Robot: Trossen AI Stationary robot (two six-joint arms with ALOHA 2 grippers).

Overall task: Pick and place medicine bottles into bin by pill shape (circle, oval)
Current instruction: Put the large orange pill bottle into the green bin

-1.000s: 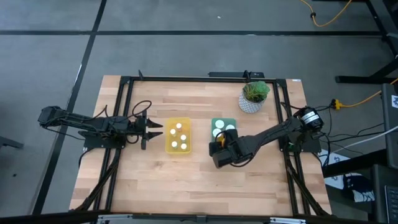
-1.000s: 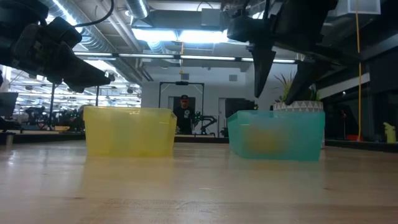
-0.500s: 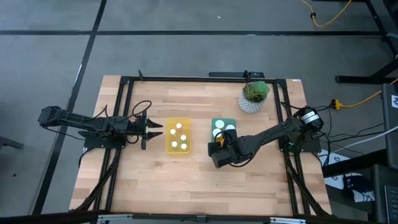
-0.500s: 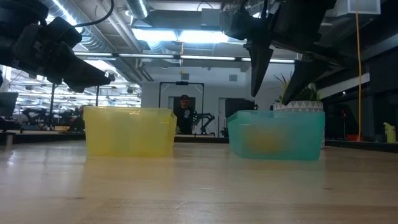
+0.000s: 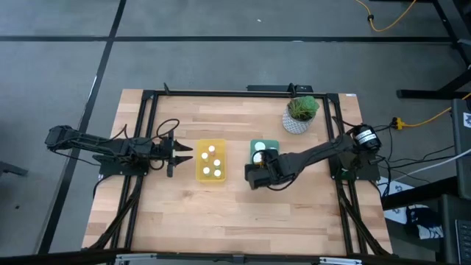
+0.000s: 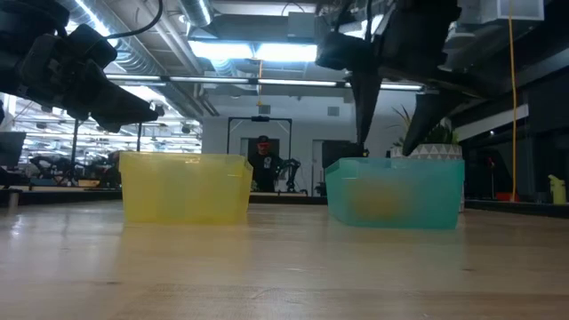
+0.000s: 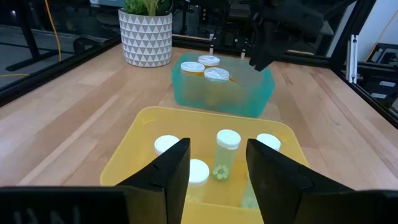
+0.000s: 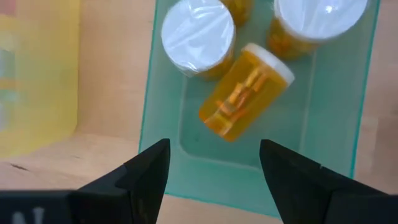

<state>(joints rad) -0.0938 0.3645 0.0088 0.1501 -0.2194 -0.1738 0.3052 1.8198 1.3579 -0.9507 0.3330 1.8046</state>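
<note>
I am a two-armed robot at a wooden table point(image 5: 221, 202). Two small bins sit side by side near its middle: a yellow bin point(image 5: 210, 161) on the left and a green bin point(image 5: 259, 153) on the right, a little apart. A white pot point(image 5: 297, 122) with a green plant stands at the far right, beyond the green bin.

My right gripper point(image 5: 252, 176) hangs over the near end of the green bin, pointing down into it. Its two fingers point(image 8: 140, 173) are spread wide and hold nothing. Straight below it, inside the green bin, an orange bottle point(image 8: 244, 92) lies on its side with its white cap pointing away. Three more orange bottles stand upright beside it, seen as round white caps point(image 8: 198, 37). In the low view the gripper hovers above the bin's rim, its fingers apart and not touching the bin.

My left gripper point(image 5: 182, 154) waits just left of the yellow bin, above the table, pointing toward it. Its fingers point(image 7: 171, 171) are spread apart and empty. The yellow bin holds several small white-capped bottles point(image 7: 227, 153); one clear bottle stands upright with small pale pills visible at its base.

Far behind the table, a person point(image 6: 261, 165) stands in the room.
</note>
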